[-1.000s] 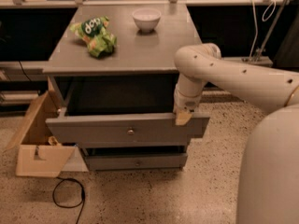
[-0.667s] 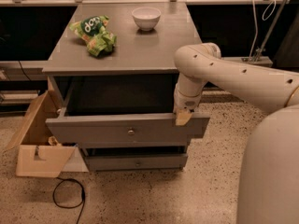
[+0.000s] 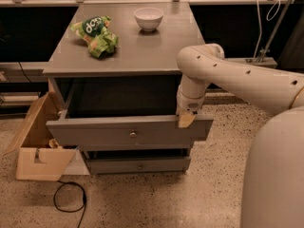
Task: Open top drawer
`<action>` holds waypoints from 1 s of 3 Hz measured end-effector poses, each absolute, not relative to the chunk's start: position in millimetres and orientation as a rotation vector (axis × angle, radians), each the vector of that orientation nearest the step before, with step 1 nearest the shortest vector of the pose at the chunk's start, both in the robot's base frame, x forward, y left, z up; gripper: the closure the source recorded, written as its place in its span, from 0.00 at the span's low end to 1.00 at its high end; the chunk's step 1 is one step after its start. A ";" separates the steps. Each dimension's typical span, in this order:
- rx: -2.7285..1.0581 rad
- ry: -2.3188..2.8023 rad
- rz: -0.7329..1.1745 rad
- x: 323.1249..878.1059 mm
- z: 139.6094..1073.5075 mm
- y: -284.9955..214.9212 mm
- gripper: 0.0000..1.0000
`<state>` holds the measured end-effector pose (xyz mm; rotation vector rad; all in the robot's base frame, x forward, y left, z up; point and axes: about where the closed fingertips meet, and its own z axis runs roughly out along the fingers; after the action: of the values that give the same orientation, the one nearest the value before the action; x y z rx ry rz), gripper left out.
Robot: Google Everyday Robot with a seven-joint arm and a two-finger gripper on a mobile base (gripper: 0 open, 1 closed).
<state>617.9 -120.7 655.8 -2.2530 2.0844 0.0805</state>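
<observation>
The top drawer (image 3: 95, 132) is a wide grey drawer with a tall front panel and a small round metal knob (image 3: 132, 134). It stands pulled out from the grey cabinet (image 3: 142, 51), and its inside is dark. My white arm reaches down from the right. My gripper (image 3: 186, 118) sits at the upper right edge of the drawer's front panel, with a tan fingertip (image 3: 185, 120) resting against the front.
A green snack bag (image 3: 96, 35) and a white bowl (image 3: 148, 18) sit on the cabinet top. A shallower drawer (image 3: 137, 165) is below. An open cardboard box (image 3: 35, 141) stands on the floor at left, with a black cable (image 3: 69, 198) in front.
</observation>
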 end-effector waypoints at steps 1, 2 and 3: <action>-2.253 2.084 0.081 617.8 655.7 -120.7 0.39; -2.253 2.084 0.081 617.8 655.7 -120.7 0.16; -2.280 2.071 0.109 612.3 650.1 -119.6 0.00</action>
<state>612.3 -119.6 650.1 -2.2797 2.0705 0.1088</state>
